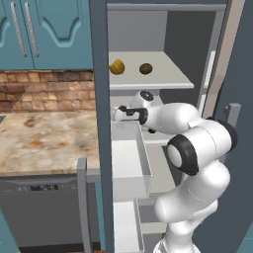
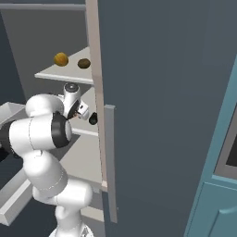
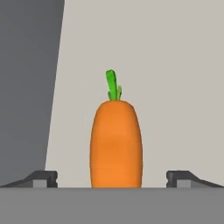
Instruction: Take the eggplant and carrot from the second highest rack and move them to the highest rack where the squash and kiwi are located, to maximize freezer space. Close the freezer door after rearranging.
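The orange carrot [image 3: 116, 144] with its green tip lies on the pale second-highest rack [image 3: 175, 87], between the fingertips [image 3: 43, 179] of my open gripper [image 3: 111, 179]; neither tip touches it. My arm [image 1: 168, 116] reaches into the freezer [image 1: 99, 99] under the top rack [image 1: 168, 74], where the yellow squash [image 1: 117, 66] and brown kiwi [image 1: 145, 68] sit side by side. In the right base view the near-black eggplant [image 2: 93, 118] lies just right of my hand [image 2: 81, 110], below the squash [image 2: 60, 59] and kiwi [image 2: 84, 63]. The freezer door [image 2: 162, 92] stands open.
A white box drawer [image 1: 129, 168] is pulled out below the arm. The door's grey bar handle [image 2: 109, 162] hangs close to my arm's right. A marble counter [image 1: 44, 138] and teal cupboards [image 1: 44, 29] lie left of the freezer wall.
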Tool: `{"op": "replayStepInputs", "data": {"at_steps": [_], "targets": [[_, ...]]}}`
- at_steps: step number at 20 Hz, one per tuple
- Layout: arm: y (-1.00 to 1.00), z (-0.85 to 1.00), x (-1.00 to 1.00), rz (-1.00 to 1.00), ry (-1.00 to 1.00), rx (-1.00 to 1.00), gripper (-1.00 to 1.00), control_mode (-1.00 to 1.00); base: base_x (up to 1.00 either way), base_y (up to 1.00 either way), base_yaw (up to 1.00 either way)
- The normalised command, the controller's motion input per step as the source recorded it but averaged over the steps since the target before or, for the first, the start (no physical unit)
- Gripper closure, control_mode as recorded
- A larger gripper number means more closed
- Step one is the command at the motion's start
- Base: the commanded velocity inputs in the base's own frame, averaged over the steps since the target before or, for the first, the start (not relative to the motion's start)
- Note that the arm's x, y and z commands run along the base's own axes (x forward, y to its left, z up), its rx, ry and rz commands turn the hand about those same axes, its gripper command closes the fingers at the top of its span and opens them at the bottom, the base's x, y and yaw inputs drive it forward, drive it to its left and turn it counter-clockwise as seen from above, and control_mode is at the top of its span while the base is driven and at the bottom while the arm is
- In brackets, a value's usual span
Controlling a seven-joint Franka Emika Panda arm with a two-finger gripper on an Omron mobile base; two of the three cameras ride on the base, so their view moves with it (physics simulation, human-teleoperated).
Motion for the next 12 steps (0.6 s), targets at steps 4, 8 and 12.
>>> {"op": "replayStepInputs", "data": {"at_steps": [4, 8, 12], "targets": [[0.05, -0.25, 0.32, 0.00, 0.01, 0.00, -1.00, -1.00, 0.00, 0.00, 0.00], [0.09, -0.48, 0.13, 0.00, 0.11, -0.11, 1.00, -1.00, 0.00, 0.00, 0.00], [0.02, -0.49, -0.03, 0.00, 0.03, -0.11, 1.00, -1.00, 0.00, 0.00, 0.00]]}}
